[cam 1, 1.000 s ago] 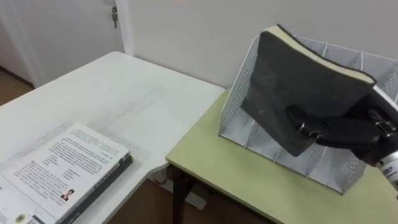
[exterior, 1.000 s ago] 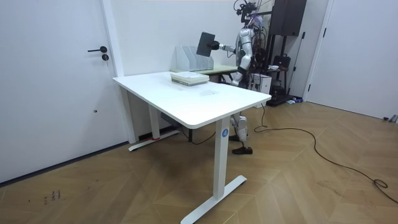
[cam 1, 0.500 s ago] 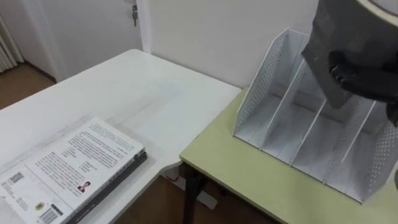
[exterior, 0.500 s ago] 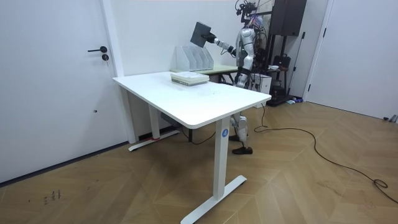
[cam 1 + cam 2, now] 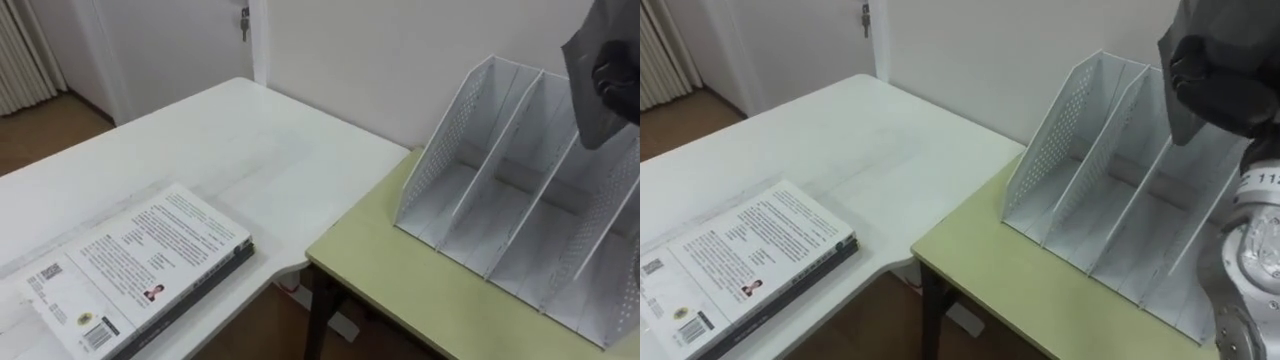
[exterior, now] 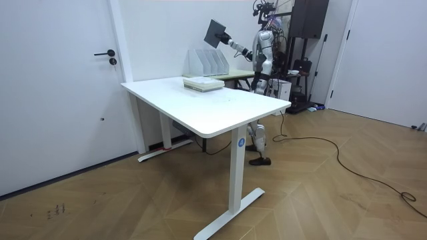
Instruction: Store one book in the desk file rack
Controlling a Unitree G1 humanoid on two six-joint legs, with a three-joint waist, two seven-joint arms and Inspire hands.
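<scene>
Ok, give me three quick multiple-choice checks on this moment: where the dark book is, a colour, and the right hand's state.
1. Where is the dark book relative to the rack? A slotted into it; B lying flat beside it; C held in the air above it.
2. The table under the rack is: A pale green; B white; C black.
3. The right hand is: A open; B shut on the dark book; C shut, empty.
Answers: 1 C, the room view shows it raised over the rack; 2 A, green top beneath it; 3 B, fingers curl round the dark book.
</scene>
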